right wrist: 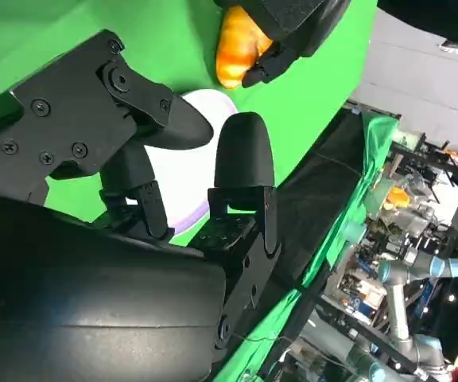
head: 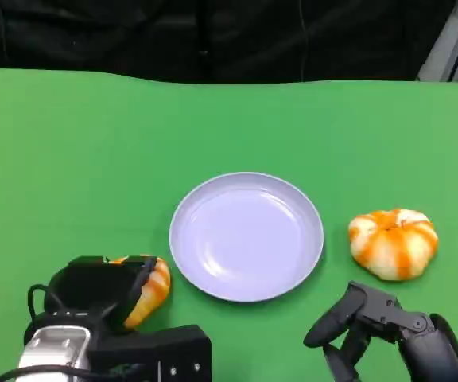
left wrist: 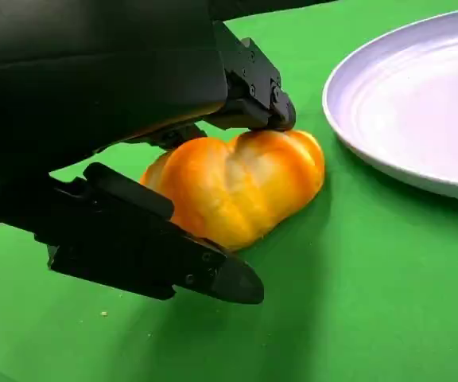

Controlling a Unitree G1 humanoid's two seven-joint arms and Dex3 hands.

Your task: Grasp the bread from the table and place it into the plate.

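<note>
At about eight o'clock from the plate (head: 246, 236), the left hand (head: 102, 288) is closing around the bread (left wrist: 241, 185), a glossy, lobed, orange-and-cream roll resting on the green table (head: 70, 175) just beside the plate's rim. A second roll (head: 393, 242) sits at three o'clock. The right hand (head: 356, 322) hangs empty, fingers apart.

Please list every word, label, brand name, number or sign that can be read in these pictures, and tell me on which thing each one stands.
There is no readable text in any view.
The plate, both pieces of bread and the green table cover are plain, with no print.
The left hand and right hand show screws and black shells, no markings.
The background equipment in the right wrist view is too small and blurred to read.
</note>
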